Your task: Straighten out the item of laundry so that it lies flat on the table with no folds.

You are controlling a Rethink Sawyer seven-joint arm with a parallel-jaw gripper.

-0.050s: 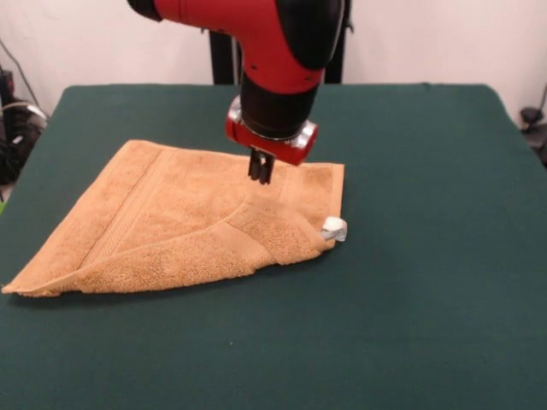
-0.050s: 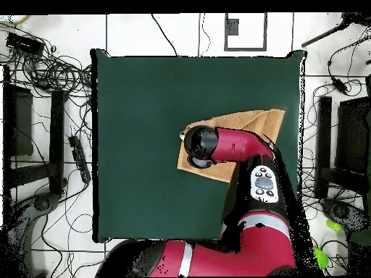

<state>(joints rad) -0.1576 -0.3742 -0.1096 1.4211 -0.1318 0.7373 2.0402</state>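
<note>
green worktop (image 1: 427,299) holds a soft, floppy towel (image 1: 162,231), folded over. pincer (image 1: 260,171) looks closed, empty, above it; grab the folded corner.

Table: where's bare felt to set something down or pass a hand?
Bare felt on the table runs along the front edge below the towel, and on the whole side beyond its white tag. Crowded only at the towel, where the gripper sits over it.
</note>
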